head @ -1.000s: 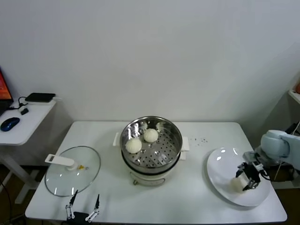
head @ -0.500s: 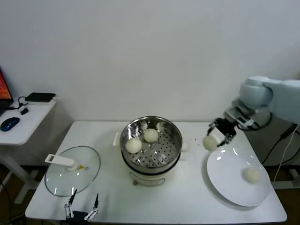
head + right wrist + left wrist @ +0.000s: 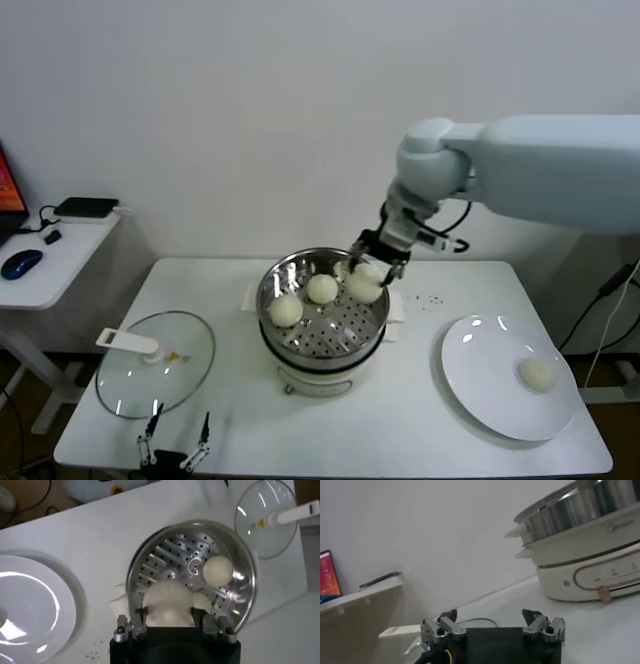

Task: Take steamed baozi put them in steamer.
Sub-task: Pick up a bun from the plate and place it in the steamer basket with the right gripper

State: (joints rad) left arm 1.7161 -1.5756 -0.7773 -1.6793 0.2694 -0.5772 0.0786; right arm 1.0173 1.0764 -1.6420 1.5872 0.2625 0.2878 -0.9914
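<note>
The steamer (image 3: 300,342) stands mid-table, a steel basket on a white cooker base, with two baozi (image 3: 286,310) (image 3: 321,289) lying inside. My right gripper (image 3: 366,278) hangs over the basket's back right part, shut on a third baozi (image 3: 364,290). In the right wrist view that baozi (image 3: 168,600) fills the gap between the fingers (image 3: 140,618), above the perforated floor of the steamer (image 3: 175,560). One more baozi (image 3: 537,373) lies on the white plate. My left gripper (image 3: 178,445) is parked at the table's front left, open and empty (image 3: 490,621).
A glass lid (image 3: 155,362) lies on the table left of the steamer. The white plate (image 3: 490,395) sits at the right front. A side table holding a mouse (image 3: 22,264) stands beyond the table's left edge. The wall runs close behind.
My right gripper lifted a baozi off the plate and carried it left, from the table's right side to above the steamer. One baozi stays on the plate. The left arm has not moved.
</note>
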